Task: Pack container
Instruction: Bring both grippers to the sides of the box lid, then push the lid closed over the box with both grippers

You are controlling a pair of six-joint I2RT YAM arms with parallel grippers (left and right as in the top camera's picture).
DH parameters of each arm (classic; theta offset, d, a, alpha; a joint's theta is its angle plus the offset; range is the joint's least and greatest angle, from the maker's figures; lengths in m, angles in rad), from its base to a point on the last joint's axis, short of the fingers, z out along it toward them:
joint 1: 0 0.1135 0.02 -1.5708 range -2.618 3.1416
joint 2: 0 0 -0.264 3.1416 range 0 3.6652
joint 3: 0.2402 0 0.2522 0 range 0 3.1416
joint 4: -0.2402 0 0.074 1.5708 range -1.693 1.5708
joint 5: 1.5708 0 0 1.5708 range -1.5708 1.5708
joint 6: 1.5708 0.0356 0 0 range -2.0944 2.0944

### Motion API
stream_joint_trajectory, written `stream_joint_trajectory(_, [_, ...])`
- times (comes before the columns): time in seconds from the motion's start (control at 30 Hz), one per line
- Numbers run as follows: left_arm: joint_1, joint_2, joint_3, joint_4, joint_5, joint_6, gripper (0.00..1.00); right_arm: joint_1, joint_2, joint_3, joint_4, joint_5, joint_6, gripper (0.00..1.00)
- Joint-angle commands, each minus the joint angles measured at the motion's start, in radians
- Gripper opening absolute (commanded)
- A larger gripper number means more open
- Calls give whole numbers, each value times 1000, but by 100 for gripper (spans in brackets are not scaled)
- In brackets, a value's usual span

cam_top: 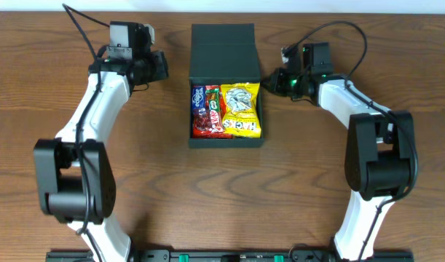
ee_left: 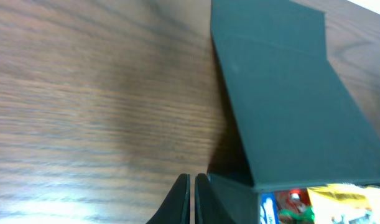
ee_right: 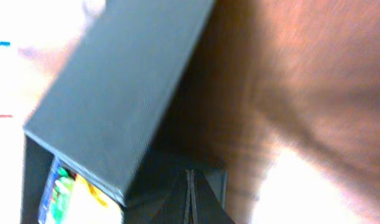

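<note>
The box (cam_top: 226, 141) sat mid-table (cam_top: 207, 196), its lid (cam_top: 223, 45) raised toward twelve o'clock (snack packets (cam_top: 226, 109) inside). The left gripper (cam_top: 162, 65) at ten o'clock and the right gripper (cam_top: 269, 78) at two had their fingers pressed together, empty.

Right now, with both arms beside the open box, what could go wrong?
1. The left gripper and right gripper are shut beside the lid. Pushing it over with closed fingers could slide the box instead of folding the flap.
2. The yellow packet fills the right side up to the rim, so it might catch the lid.
3. The right gripper sits very close to the box wall and could knock it askew.
</note>
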Motion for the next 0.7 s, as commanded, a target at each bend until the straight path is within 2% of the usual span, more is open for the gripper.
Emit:
stream_joint_trajectory(0.0, [3, 106, 5, 52, 102, -89, 5, -34, 14, 50, 5, 4, 26, 1])
stream_joint_trajectory(0.17, [3, 221, 87, 85, 168, -126, 5, -37, 75, 143, -48, -24, -4, 1])
stream_joint_trajectory(0.43, [2, 414, 380, -70, 231, -141, 5, -31, 294, 442, -254, -106, -15, 2])
stream_joint_trajectory(0.67, [0, 465, 413, -57, 271, -188, 5, 0, 381, 529, -259, -174, -14, 2])
